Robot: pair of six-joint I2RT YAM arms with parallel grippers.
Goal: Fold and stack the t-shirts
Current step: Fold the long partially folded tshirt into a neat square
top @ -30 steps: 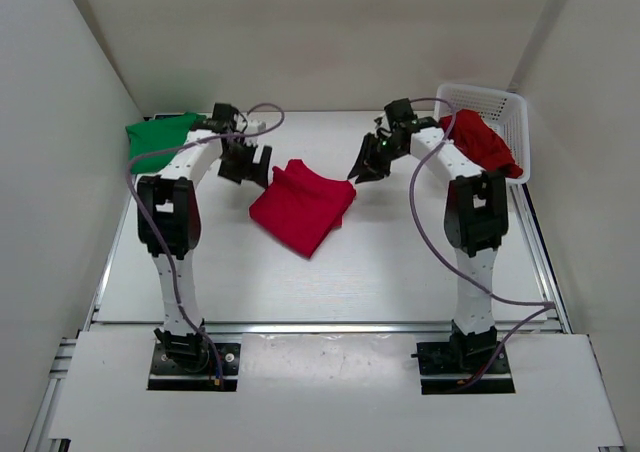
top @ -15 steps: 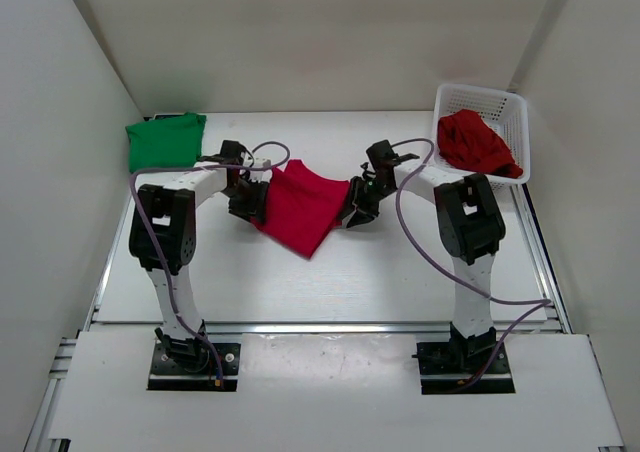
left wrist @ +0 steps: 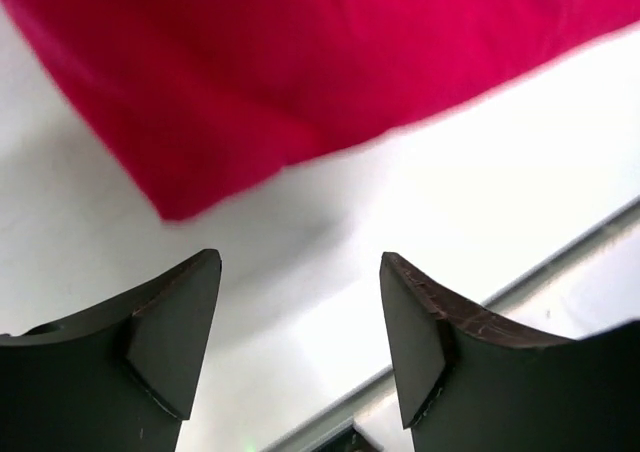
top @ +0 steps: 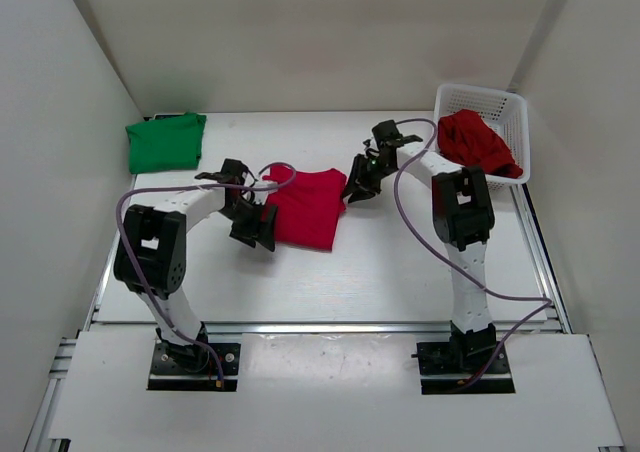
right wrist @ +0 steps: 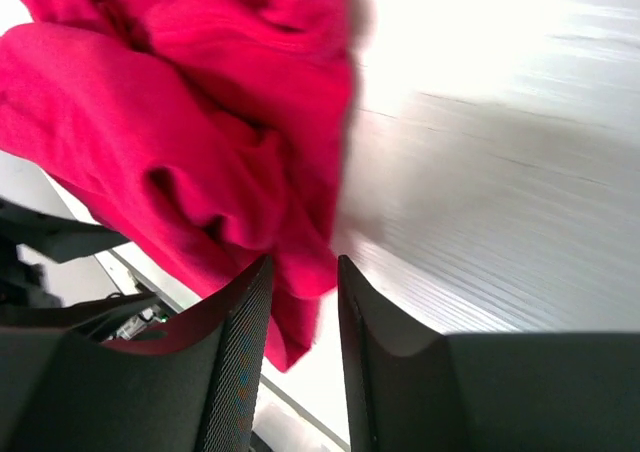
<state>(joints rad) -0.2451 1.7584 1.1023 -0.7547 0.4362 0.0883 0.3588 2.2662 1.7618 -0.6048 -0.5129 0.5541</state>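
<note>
A folded red t-shirt (top: 305, 207) lies flat mid-table. My right gripper (top: 356, 187) sits at its far right corner. In the right wrist view, bunched red cloth (right wrist: 200, 122) runs down between the narrow-set jaws of that gripper (right wrist: 303, 262), but it is not shut on the shirt. My left gripper (top: 258, 230) is at the shirt's near left edge. It (left wrist: 300, 257) stands open with only bare table between its fingers, and the red shirt's edge (left wrist: 300, 62) lies just ahead. A folded green t-shirt (top: 165, 142) lies at the far left. A second red t-shirt (top: 478, 142) is heaped in the basket.
The white mesh basket (top: 520, 112) stands at the far right corner against the right wall. White walls close in the table on the left, right and back. A metal rail (top: 320, 324) runs along the table's near edge.
The red shirt has turned from a diamond to lie square with the table and shifted slightly left. The left gripper slid toward me along its left edge. The right gripper stayed at its right corner.
</note>
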